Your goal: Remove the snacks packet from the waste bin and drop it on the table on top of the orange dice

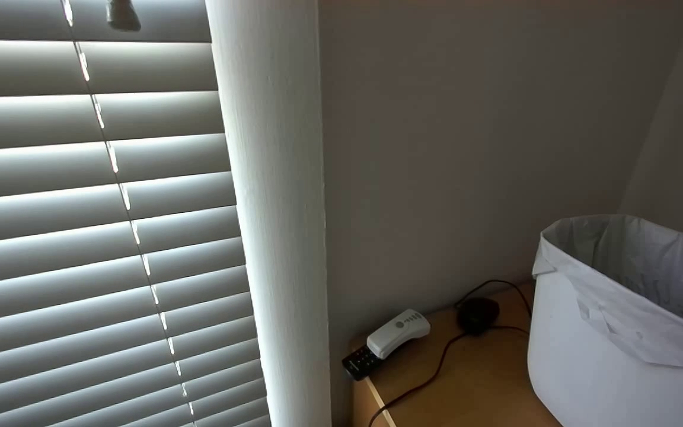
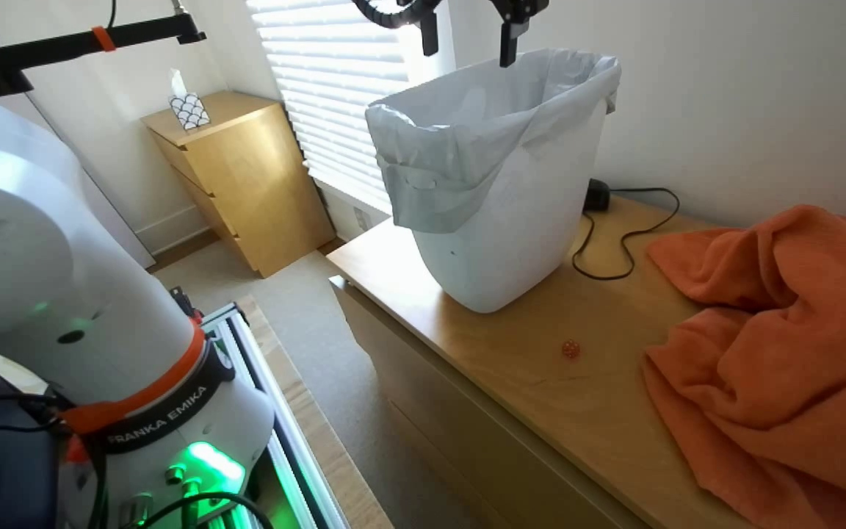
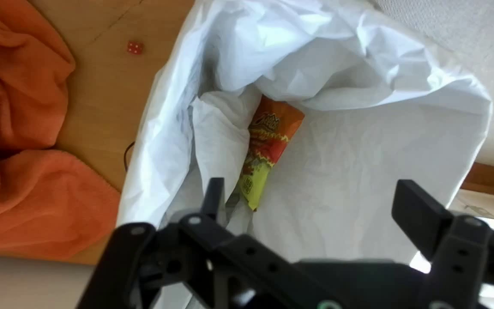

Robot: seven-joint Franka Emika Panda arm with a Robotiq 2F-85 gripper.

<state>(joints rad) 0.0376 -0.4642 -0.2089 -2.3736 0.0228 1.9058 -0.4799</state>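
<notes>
The waste bin (image 2: 511, 220) is white, lined with a whitish bag folded over its rim, and stands upright on the wooden table (image 2: 511, 345). It also shows in an exterior view (image 1: 608, 350). The snacks packet (image 3: 269, 143), orange, red and yellow, lies inside the bin beside folds of the bag in the wrist view; it is hidden in both exterior views. The orange dice (image 2: 570, 349) lies on the table near the bin, also in the wrist view (image 3: 135, 47). My gripper (image 2: 469, 53) is above the bin opening, open, with nothing between its fingers (image 3: 311, 189).
An orange cloth (image 2: 783, 367) lies heaped on the table beside the dice. A black adapter (image 2: 598, 195) with a cable sits behind the bin. A white remote (image 1: 399, 333) and a black remote (image 1: 360, 363) lie at the table's edge. A wall (image 1: 466, 148) stands behind.
</notes>
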